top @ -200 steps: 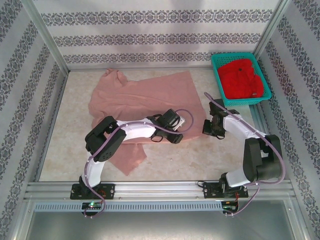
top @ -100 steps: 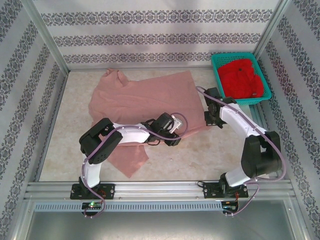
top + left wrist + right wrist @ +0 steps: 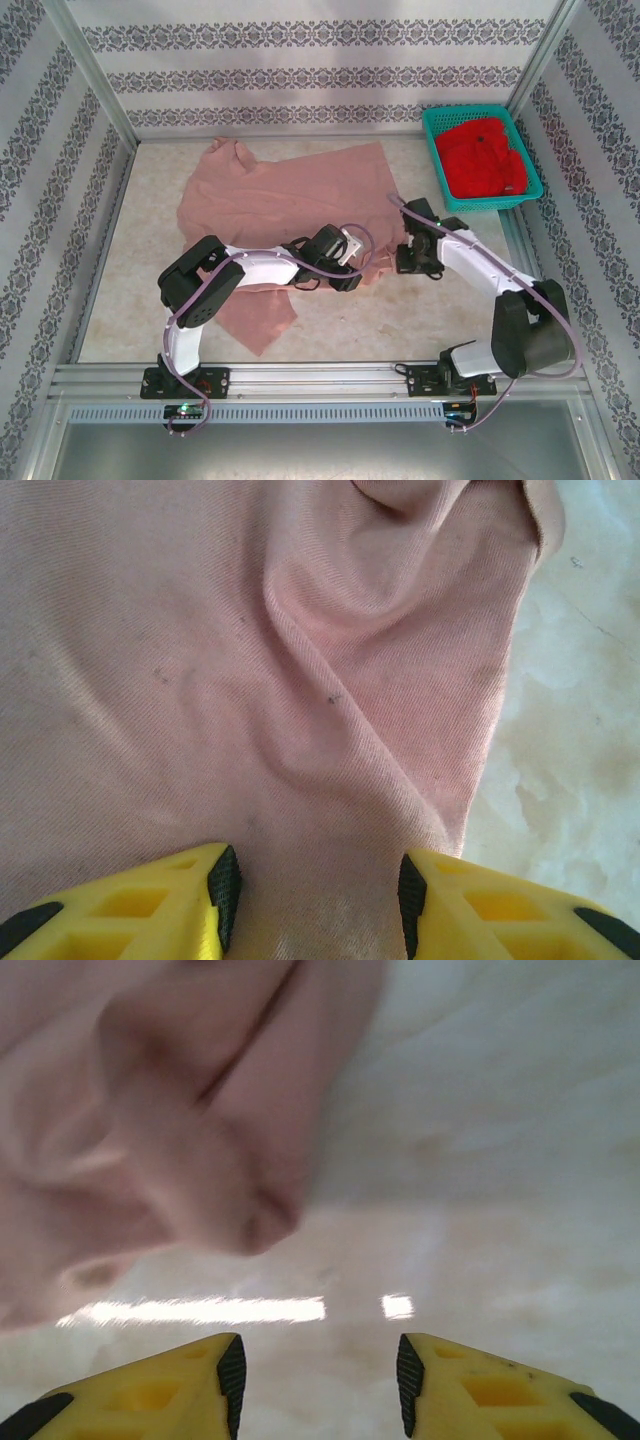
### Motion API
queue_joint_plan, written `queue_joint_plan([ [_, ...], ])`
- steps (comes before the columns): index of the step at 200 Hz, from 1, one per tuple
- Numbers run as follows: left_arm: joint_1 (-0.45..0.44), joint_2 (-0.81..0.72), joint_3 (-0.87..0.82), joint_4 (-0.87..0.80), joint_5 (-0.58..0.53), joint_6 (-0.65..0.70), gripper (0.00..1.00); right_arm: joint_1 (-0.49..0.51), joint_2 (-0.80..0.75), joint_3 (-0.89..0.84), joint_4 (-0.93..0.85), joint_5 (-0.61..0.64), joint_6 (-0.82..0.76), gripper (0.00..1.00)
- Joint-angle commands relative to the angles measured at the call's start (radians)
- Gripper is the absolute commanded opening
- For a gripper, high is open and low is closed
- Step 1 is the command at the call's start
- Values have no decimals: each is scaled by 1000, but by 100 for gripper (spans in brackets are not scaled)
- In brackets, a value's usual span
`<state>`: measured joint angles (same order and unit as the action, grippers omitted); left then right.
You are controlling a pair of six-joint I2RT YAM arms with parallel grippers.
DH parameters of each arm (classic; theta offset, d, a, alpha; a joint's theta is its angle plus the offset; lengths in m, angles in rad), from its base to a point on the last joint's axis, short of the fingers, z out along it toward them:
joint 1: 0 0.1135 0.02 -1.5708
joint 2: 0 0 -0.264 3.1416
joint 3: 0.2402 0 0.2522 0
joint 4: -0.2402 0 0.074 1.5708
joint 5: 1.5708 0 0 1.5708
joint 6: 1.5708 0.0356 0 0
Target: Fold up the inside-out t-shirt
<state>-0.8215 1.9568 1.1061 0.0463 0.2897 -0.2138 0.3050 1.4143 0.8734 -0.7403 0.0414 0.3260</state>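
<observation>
The pink t-shirt (image 3: 280, 195) lies spread on the tabletop (image 3: 150, 270), left of the basket (image 3: 432, 150) (the one with the red garment (image 3: 485, 155) in it). The left tool (image 3: 315, 895), the farther one from the basket, stands open with wrinkled cloth lying between its fingers, nothing pinched. The right tool (image 3: 318, 1380), nearer the basket, is open over bare tabletop just beside a bunched edge. Closing there would catch air or only that lump, I reckon. The left tool could drag its wrinkles deeper.
</observation>
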Motion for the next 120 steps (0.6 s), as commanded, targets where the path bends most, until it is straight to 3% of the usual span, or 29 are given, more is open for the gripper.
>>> queue_joint_plan([
  [1, 12, 51, -18, -148, 20, -23, 49, 23, 50, -13, 103, -74, 60, 46],
  [80, 12, 45, -20, -140, 22, -35, 49, 8, 275, 110, 103, -33, 56, 42],
  [120, 13, 41, -33, -138, 18, -35, 48, -28, 304, 148, 57, 27, 55, 21],
])
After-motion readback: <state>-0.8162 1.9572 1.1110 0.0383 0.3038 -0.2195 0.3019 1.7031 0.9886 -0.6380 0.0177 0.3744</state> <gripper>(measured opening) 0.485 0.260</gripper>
